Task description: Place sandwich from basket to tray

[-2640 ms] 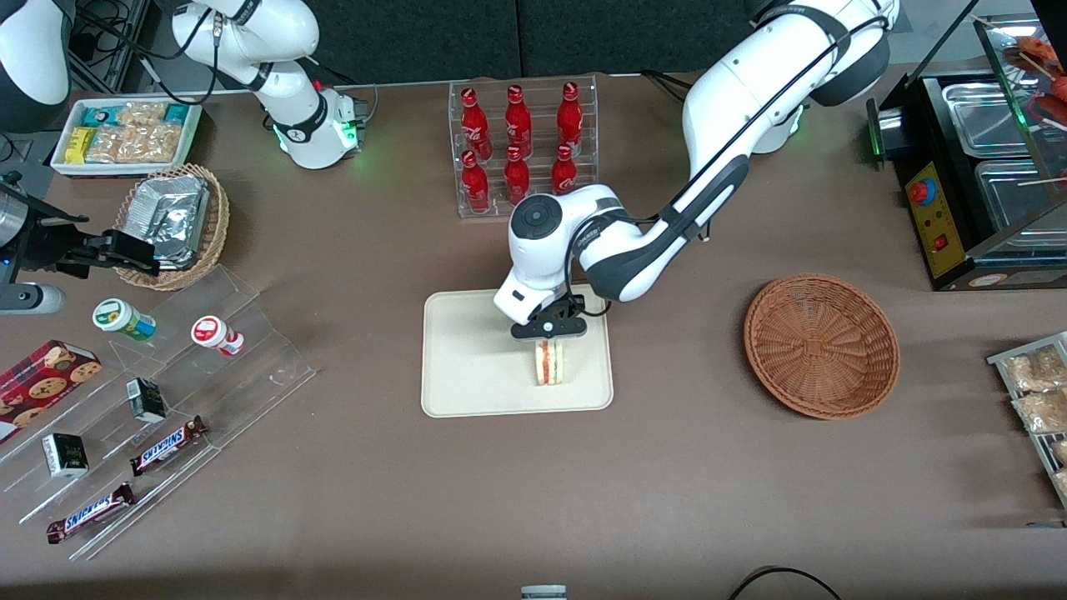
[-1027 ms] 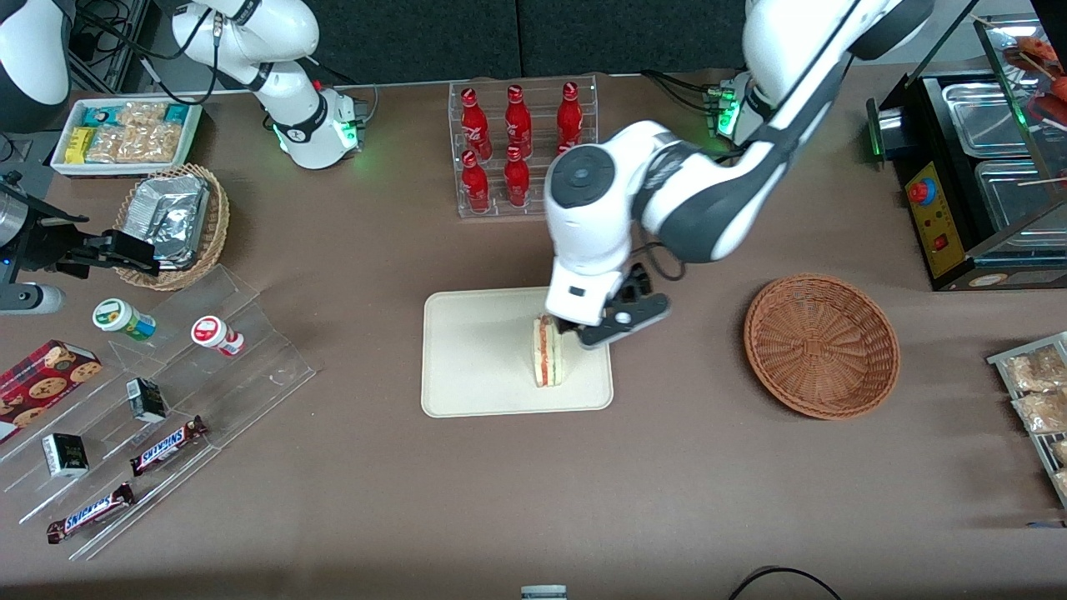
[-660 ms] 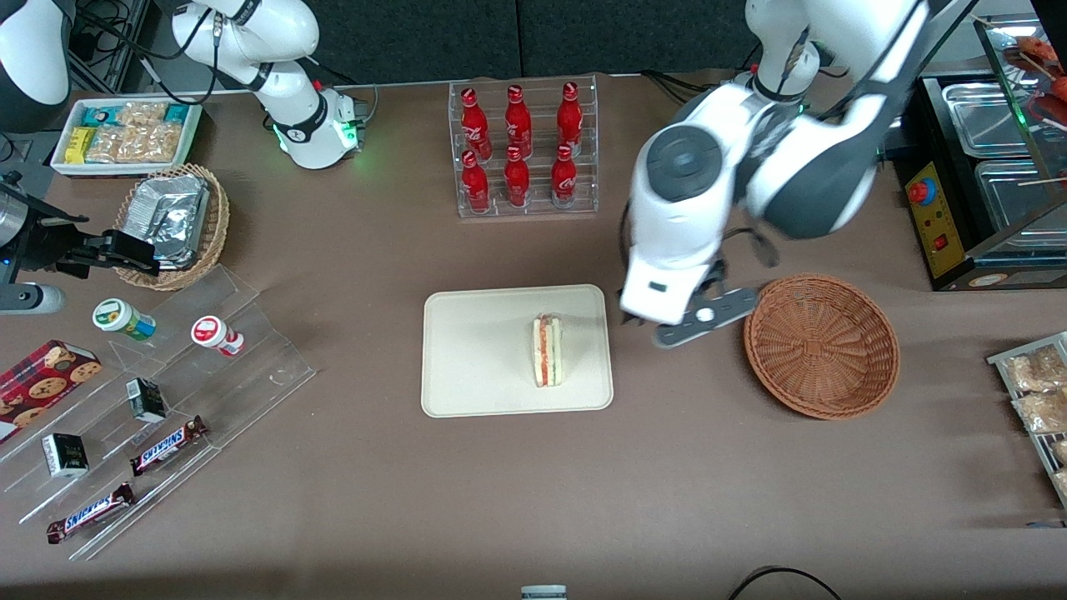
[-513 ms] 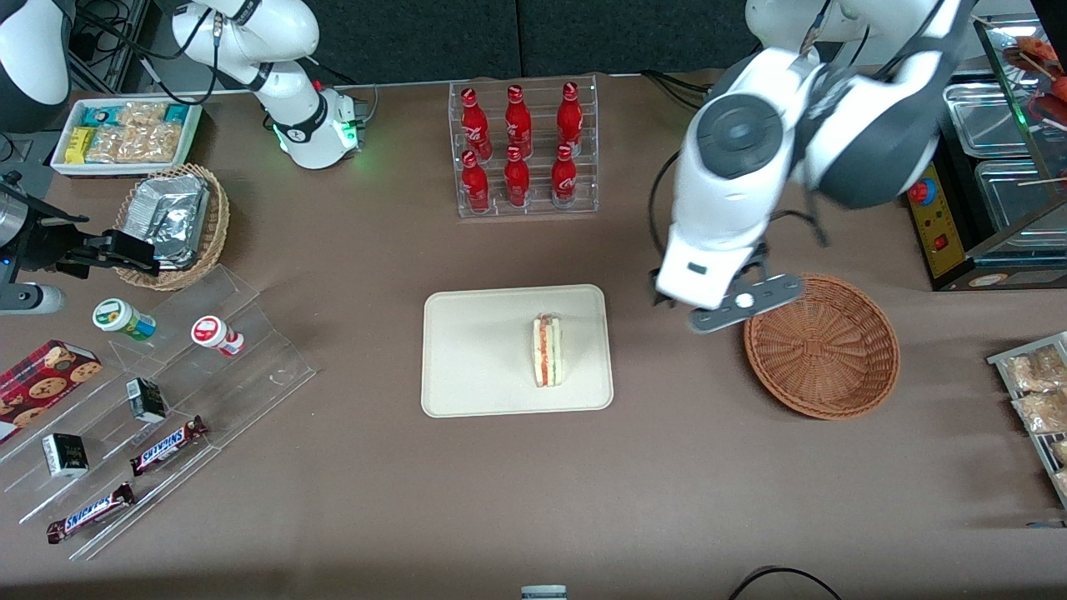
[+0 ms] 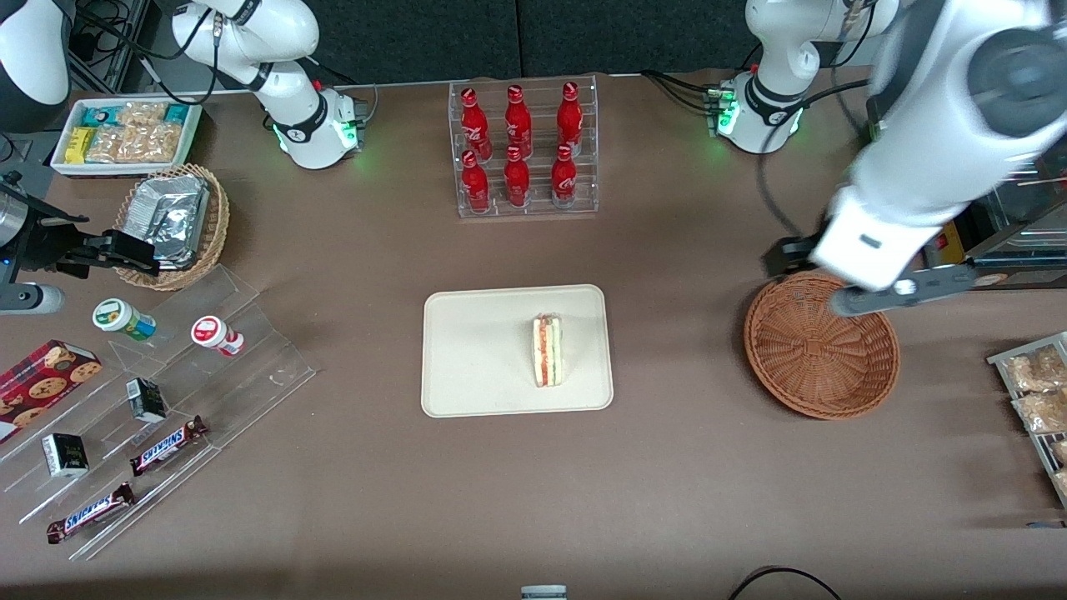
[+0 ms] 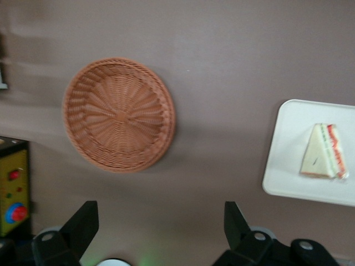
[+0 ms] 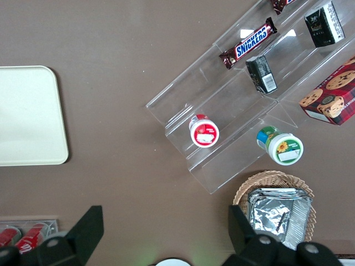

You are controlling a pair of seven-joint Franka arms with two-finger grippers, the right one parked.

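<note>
The sandwich (image 5: pixel 548 351) (image 6: pixel 323 159) rests on its side on the cream tray (image 5: pixel 475 350) (image 6: pixel 288 166), close to the tray edge nearest the working arm. The reddish-brown wicker basket (image 5: pixel 821 346) (image 6: pixel 119 114) sits empty on the table, toward the working arm's end. My gripper (image 5: pixel 896 290) (image 6: pixel 160 213) is raised high over the basket's rim, at the part farthest from the front camera. It is open and holds nothing; only brown tabletop shows between its dark fingers (image 6: pixel 83 221).
A clear rack of red bottles (image 5: pixel 521 150) stands farther from the camera than the tray. A black food warmer (image 5: pixel 984 167) and a tray of snack packets (image 5: pixel 1038 392) flank the basket. Acrylic shelves (image 5: pixel 167 392) and a foil-filled tan basket (image 5: pixel 175 221) lie toward the parked arm's end.
My gripper let go of the sandwich on the tray, rose, and swung sideways across the table to above the basket. The sandwich stayed where it was set down.
</note>
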